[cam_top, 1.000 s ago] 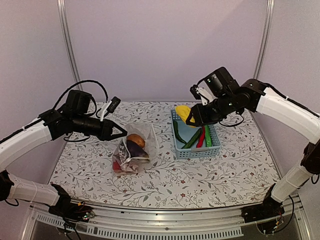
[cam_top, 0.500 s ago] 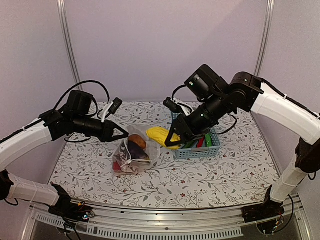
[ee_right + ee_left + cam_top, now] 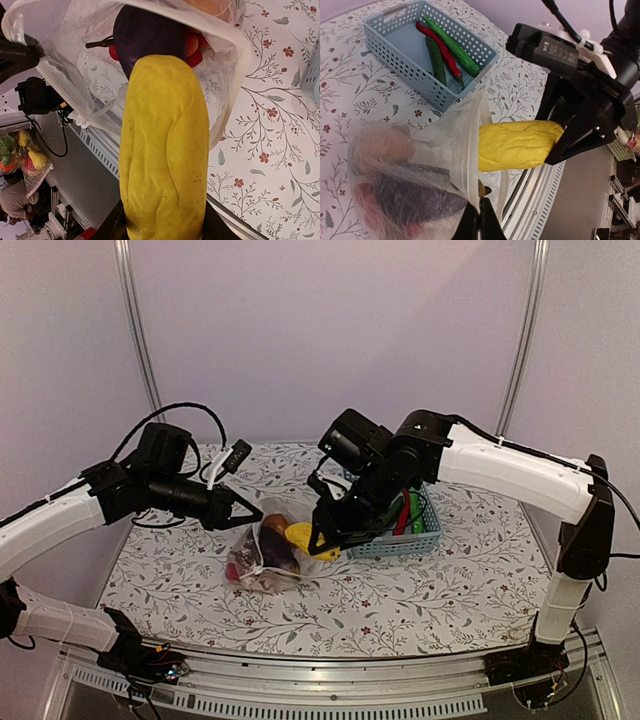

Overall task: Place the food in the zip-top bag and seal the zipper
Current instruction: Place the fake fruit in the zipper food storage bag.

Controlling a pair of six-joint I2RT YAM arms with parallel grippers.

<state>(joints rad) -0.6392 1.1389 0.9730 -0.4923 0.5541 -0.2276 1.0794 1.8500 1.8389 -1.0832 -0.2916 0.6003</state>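
Right hand (image 3: 559,142) grasps yellow piece (image 3: 517,146), tip hidden behind zip-top bag (image 3: 395,170); left hand (image 3: 479,220) pinches its rim.

We see a light-blue slotted basket (image 3: 410,540) standing toward the right rear of a tablecloth (image 3: 440,590) printed with grey leafy sprigs and small red flowers. Its long side runs away from the near edge. Behind the table we see a plain pale lilac wall (image 3: 330,330), flanked by two upright metal posts (image 3: 137,330), and along the near edge a ribbed aluminium rail (image 3: 330,685).
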